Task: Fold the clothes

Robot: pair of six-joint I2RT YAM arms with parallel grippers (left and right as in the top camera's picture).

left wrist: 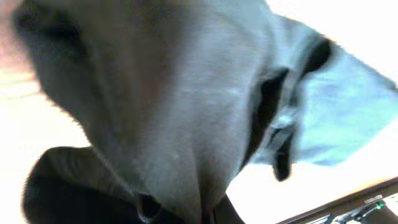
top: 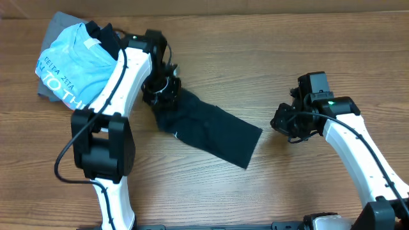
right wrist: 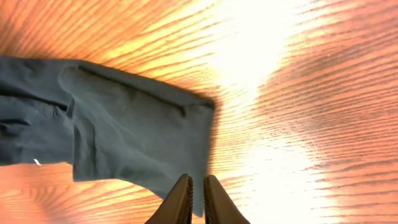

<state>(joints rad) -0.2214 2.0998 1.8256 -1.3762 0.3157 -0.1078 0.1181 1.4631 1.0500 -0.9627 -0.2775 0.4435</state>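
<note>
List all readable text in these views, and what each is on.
"DELTA ZETA": small white letters on the crumpled light blue T-shirt.
"TOTH": larger white letters on the same shirt, the rest folded out of sight.
White mark on the dark navy T-shirt: too small to read.

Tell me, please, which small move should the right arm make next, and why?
Probably open the right gripper and ease it toward the free end of the dark T-shirt: it is closed, empty and apart from the cloth, while the left gripper seems to hold the bunched other end.
</note>
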